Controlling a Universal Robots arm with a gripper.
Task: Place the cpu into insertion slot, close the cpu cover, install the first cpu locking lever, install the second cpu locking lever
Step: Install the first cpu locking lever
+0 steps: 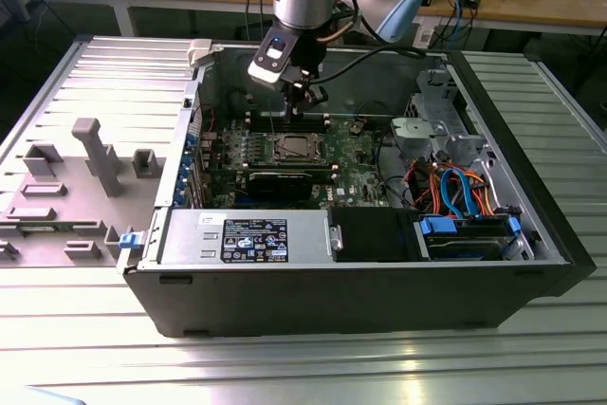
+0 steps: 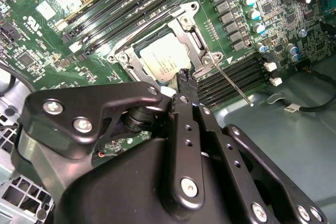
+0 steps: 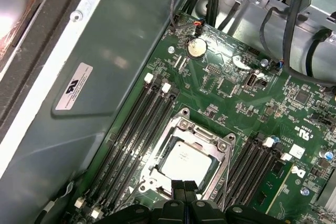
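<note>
Hovering, fingers together, the gripper (image 3: 184,190) sits above the cpu (image 3: 185,162) framed by its cpu cover (image 3: 205,135); the exterior view adds the open computer case (image 1: 360,303) on a ribbed table (image 1: 285,369).

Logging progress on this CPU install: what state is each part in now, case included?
cpu: seated in the insertion slot.
cpu cover: down flat over the cpu.
locking lever: unlatched, sticking out from the slot.
tool: shut, holding nothing, just above the slot.
computer case: open, side panel off.
</note>
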